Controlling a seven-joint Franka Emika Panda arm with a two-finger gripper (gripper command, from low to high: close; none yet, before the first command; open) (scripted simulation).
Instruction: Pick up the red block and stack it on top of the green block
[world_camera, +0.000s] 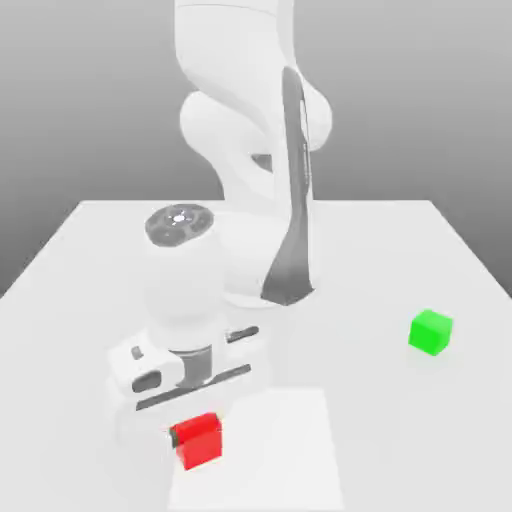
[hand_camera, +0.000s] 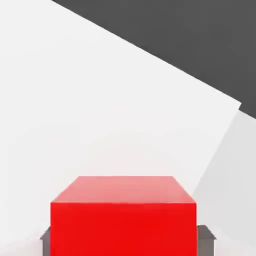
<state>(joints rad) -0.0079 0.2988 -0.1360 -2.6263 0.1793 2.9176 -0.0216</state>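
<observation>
The red block (world_camera: 200, 447) lies on the white table near the front edge, toward the exterior view's left. My gripper (world_camera: 190, 432) is lowered straight over it, the hand just above the block. In the hand view the red block (hand_camera: 122, 220) sits between my grey fingertips (hand_camera: 206, 237), which press against its two sides. The block rests on the table surface. The green block (world_camera: 431, 332) stands alone on the exterior view's right, well apart from the red one and the arm.
The arm's white base (world_camera: 262, 275) rises behind the gripper at the table's middle. The table (world_camera: 400, 250) is a plain white slab with a brighter patch (world_camera: 290, 450) at its front. Dark floor (hand_camera: 200, 35) lies past the table edge.
</observation>
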